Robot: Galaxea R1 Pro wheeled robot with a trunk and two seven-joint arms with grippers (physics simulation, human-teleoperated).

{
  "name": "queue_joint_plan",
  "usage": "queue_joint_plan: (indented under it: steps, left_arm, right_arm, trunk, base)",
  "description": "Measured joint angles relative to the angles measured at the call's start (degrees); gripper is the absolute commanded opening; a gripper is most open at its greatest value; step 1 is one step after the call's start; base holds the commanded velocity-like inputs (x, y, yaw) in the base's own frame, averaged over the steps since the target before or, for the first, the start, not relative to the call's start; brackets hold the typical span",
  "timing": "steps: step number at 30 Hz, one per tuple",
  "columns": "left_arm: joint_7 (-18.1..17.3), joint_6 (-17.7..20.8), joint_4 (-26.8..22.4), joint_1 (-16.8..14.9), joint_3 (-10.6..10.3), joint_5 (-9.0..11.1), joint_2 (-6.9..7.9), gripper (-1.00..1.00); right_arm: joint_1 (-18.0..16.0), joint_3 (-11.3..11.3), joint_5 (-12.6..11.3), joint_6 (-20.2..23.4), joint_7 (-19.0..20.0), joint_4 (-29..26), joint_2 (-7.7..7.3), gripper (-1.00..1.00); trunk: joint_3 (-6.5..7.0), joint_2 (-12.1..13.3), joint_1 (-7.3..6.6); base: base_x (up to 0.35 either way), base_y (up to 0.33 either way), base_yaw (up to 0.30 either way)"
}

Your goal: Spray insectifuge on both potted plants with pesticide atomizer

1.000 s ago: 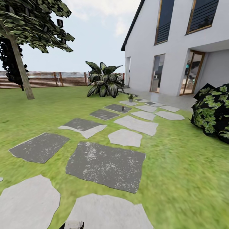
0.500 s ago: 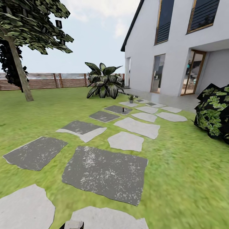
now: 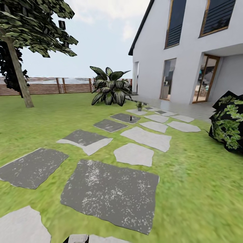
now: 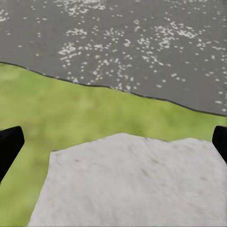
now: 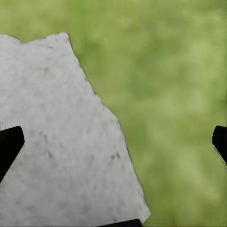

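The garden lawn [image 3: 189, 189] with its grey paving slabs lies ahead. Far off, on a dark slab [image 3: 125, 117], stands a small dark upright object [image 3: 130, 118], apparently the pesticide atomizer, too small to make out. Just beyond it, on a pale slab, is one small potted plant [image 3: 139, 105] with green leaves. My left gripper [image 4: 113, 144] is open over a pale slab and grass, holding nothing. My right gripper [image 5: 113, 142] is open too, above a pale slab's edge and grass.
Behind the slabs grows a tall plant [image 3: 109, 86] with dark, white-streaked fronds. A tree [image 3: 17, 67] and a slatted wooden fence [image 3: 50, 86] close the left. The white house [image 3: 189, 50] stands at the right, with a dark leafy bush [image 3: 229, 123] before it.
The whole view has shifted: the camera has moved forward along the slabs, so the near slabs slid down and out of frame. The things themselves have not moved.
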Motion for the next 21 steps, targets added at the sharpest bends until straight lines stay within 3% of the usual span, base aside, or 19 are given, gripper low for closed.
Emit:
queue_joint_plan:
  steps: [21]
  left_arm:
    - [0.0,0.0,0.0,0.0,0.0,0.0,0.0,1.0]
  right_arm:
    - [0.0,0.0,0.0,0.0,0.0,0.0,0.0,1.0]
  trunk:
    - [0.0,0.0,0.0]
  base:
    - [0.268,0.0,0.0]
